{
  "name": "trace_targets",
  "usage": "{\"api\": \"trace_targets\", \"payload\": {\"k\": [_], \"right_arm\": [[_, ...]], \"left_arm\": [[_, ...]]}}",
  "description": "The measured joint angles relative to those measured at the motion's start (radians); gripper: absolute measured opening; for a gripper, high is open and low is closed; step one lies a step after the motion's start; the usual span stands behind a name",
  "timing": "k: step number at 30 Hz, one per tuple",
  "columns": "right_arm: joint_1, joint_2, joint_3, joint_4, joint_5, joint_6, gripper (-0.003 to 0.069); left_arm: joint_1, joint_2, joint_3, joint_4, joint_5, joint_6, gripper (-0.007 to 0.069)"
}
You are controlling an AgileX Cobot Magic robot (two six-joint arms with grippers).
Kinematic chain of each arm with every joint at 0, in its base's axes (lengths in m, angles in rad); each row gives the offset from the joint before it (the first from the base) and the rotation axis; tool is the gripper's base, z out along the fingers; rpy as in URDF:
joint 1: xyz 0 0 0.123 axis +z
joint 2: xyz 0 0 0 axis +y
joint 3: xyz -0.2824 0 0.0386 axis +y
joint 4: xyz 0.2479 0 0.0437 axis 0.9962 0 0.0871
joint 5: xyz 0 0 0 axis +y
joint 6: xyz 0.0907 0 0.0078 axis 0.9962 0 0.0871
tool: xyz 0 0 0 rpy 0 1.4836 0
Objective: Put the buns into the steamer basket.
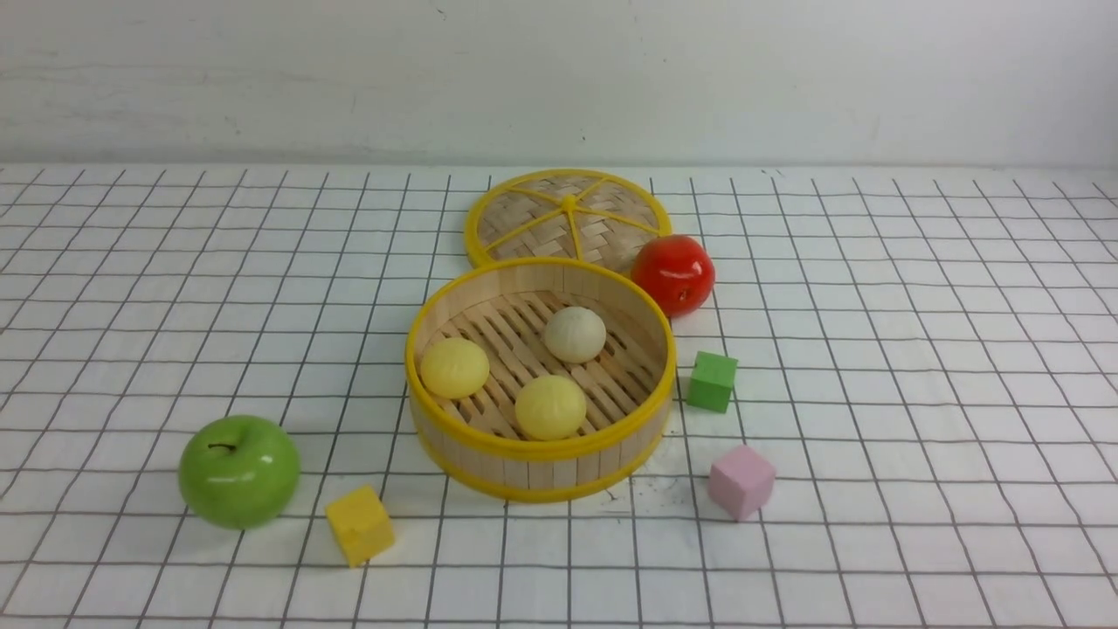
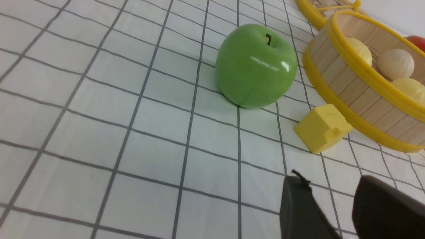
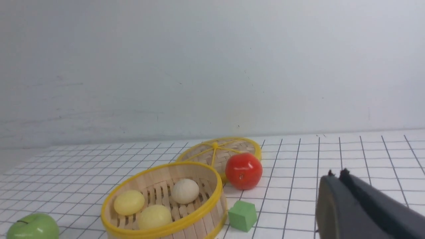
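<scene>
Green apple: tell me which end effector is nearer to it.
Left. The left end effector is close beside the green apple; the right end effector is far off, beyond the steamer basket from it.

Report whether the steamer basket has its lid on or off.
Off. The steamer basket stands uncovered with three buns showing inside; the lid lies behind it.

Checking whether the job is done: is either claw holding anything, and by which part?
Nothing is held. The left claw is open and empty, the right claw shut on nothing; all three buns lie in the steamer basket.
</scene>
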Motion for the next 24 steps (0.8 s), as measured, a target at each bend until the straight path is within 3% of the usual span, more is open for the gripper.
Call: {"api": "trace_targets", "payload": {"k": [17, 20, 24], "right_arm": [[-0.01, 0.0, 0.002, 0.0, 0.001, 0.0, 0.0001], [-0.054, 0.0, 0.002, 0.0, 0.0, 0.0, 0.0003], [-0.183, 0.0, 0.002, 0.0, 0.0, 0.0, 0.0005]], "left_arm": [[0.0, 0.0, 0.0, 0.0, 0.0, 0.0, 0.0238], [0.0, 0.0, 0.0, 0.0, 0.0, 0.0, 0.0238], [0.0, 0.0, 0.0, 0.0, 0.0, 0.0, 0.0238]]}}
